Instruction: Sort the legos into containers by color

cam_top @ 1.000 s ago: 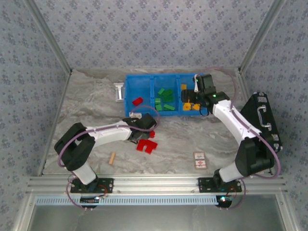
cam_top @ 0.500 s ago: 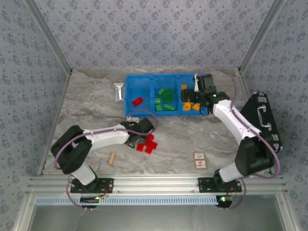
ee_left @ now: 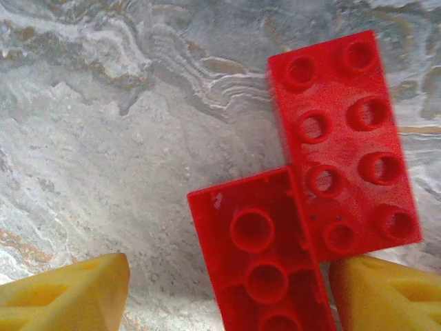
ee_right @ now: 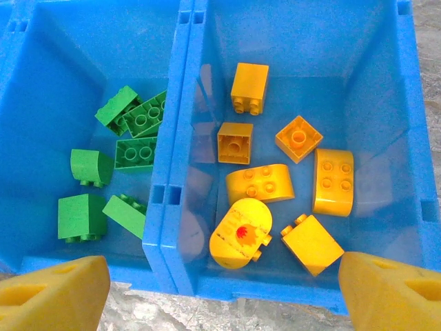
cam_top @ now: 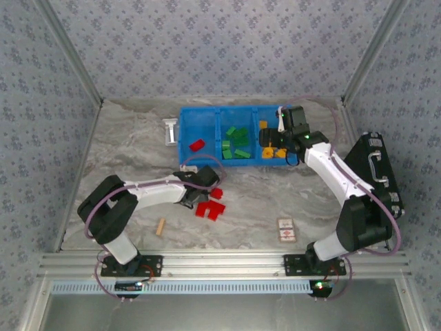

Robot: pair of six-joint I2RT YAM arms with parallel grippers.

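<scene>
1. Loose red legos (cam_top: 210, 209): a small cluster on the marbled table (cam_top: 131, 152), on the near side of the bin. The left wrist view shows two of them.
   - The studded red brick (ee_left: 344, 138) is two-by-four and lies studs up, eight round studs showing.
   - The upturned red brick (ee_left: 265, 255) shows a hollow underside with round tubes. Its edge touches the studded brick's long side.
2. Binned red brick (cam_top: 197, 145): a single piece, tilted, in the left compartment.
3. Green legos (ee_right: 136, 152): six pieces in the middle compartment. They include flat studded bricks, a rounded piece and plain blocks, loosely scattered.
4. Yellow-orange legos (ee_right: 260, 184): seven pieces in the right compartment.
   - Two are curved-top bricks.
   - One is a square brick with its hollow side up.
   - The rounded yellow piece (ee_right: 240, 233) carries a red dot.
5. Blue bin (cam_top: 183, 138): bright blue plastic, long, with three square compartments divided by blue walls. It sits toward the far side of the table.
6. Left gripper (ee_left: 231, 296): released, with yellow pads spread. The upturned red brick lies between them, the right pad close against it and the left pad apart from it.
7. Right gripper (ee_right: 224, 289): released, with pads wide apart. It hangs over the bin's near wall above the right compartment and holds nothing.
8. Other items: wooden stick (cam_top: 160, 227), red-and-white card (cam_top: 286, 229) and black case (cam_top: 375, 172) at the right edge.
</scene>
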